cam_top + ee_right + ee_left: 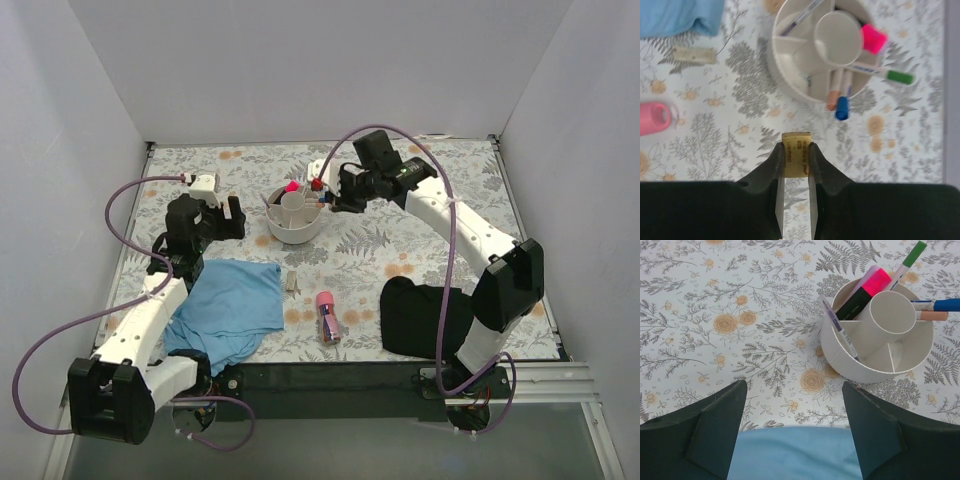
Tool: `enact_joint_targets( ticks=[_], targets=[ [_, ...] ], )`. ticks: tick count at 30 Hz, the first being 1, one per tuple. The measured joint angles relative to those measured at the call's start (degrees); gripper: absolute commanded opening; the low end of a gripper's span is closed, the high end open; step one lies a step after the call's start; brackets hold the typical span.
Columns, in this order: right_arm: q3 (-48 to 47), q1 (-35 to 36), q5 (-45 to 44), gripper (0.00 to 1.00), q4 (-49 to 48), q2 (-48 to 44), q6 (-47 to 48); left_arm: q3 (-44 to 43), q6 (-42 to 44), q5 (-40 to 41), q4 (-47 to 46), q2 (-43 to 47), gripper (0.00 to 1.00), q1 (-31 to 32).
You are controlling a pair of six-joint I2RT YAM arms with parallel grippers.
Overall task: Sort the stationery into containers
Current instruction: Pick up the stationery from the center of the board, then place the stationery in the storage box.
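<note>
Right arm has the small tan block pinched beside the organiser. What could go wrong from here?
1. The right end effector holds the tan block at the very tips, with one end poking past them, so it might twist or slip before the drop.
2. The blue-capped pen and orange-capped pen overhang the white organiser rim toward that end effector; moving in low could knock them out.
</note>
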State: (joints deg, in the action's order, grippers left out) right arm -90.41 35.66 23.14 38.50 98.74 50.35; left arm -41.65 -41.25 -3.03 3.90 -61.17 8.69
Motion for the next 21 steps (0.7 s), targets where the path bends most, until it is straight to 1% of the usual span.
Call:
enact_joint_targets(
  ticks=[4, 6, 8, 10, 12, 16, 21],
  targets=[
    [-9.84, 0.22, 0.17, 0.09, 0.04, 2.25, -2.10, 0.04, -1.01, -0.44, 0.17, 2.27, 0.78, -0.83],
    [-12.92, 0.50, 0.15, 0.08, 0.17, 4.72, -2.56, 0.04, -1.99, -1.20, 0.35, 3.02, 0.77, -3.41],
    [-15.43, 0.90, 0.22, 0.07, 0.17, 8.13, -3.15, -0.07, -3.56, -1.81, 1.20, 3.13, 0.77, -7.61],
    [-17.09, 1.27, 0.31, 0.07, 0.33, 11.80, -3.50, -0.33, -4.70, -2.05, 2.51, 2.80, 0.77, -11.45],
    [-18.23, 1.64, 0.17, 0.06, 0.68, 15.19, -3.58, -0.44, -4.81, -2.10, 3.21, 2.73, 0.77, -13.18],
    [-19.23, 1.99, -0.09, 0.07, 1.33, 19.65, -3.67, -0.94, -4.63, -2.40, 4.13, 3.02, 0.77, -13.35],
    [-20.04, 2.43, -0.50, 0.07, 2.01, 20.61, -3.78, -1.42, -4.94, -3.67, 5.05, 4.15, 0.76, -14.01]
  ],
)
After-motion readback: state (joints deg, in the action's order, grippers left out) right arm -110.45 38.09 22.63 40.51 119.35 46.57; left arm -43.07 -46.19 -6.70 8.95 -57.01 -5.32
